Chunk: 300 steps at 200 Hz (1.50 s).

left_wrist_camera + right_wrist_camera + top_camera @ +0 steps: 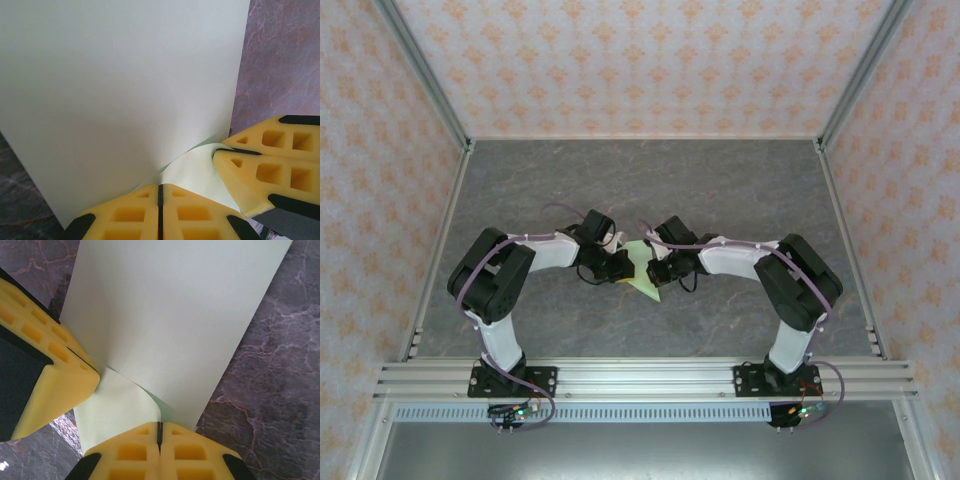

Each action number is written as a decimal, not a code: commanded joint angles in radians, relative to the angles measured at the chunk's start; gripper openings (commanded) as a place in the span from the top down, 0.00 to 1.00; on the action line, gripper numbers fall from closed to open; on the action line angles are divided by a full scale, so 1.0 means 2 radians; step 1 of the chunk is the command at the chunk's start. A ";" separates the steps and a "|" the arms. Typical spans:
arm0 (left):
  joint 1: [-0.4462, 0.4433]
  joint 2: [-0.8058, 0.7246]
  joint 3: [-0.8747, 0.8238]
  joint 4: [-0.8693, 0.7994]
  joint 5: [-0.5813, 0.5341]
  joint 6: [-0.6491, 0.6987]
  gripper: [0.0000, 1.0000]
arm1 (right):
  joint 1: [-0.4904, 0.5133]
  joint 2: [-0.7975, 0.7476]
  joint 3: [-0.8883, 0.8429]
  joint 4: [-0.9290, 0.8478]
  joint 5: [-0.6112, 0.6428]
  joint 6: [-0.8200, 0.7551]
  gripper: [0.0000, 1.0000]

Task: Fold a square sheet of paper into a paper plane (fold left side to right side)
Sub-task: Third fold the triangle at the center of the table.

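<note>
Grey marbled table (720,190) under papered walls (620,60) bears the pale-green square sheet of paper (642,270) at its middle. The left gripper (160,200) and right gripper (159,439) each pinch a curled edge, fingers pressed together on it.

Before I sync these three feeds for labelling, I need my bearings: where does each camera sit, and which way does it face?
Top external: fixed above and behind, looking down at the table; left arm and right arm meet at the square sheet of paper.
Left wrist: on the left arm, looking along the shut left gripper at the sheet.
Right wrist: likewise, along the shut right gripper.
Shared: each wrist view catches the other gripper pinching the same sheet.
</note>
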 commanded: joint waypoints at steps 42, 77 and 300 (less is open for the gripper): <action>-0.004 0.019 -0.028 -0.009 -0.044 0.010 0.93 | 0.003 -0.040 0.008 -0.054 0.018 0.023 0.78; -0.004 0.023 -0.039 -0.008 -0.052 0.012 0.93 | -0.001 -0.093 0.013 -0.076 0.056 0.031 0.63; -0.004 0.020 -0.035 -0.012 -0.053 0.015 0.95 | 0.028 -0.050 -0.067 0.045 -0.112 0.217 0.64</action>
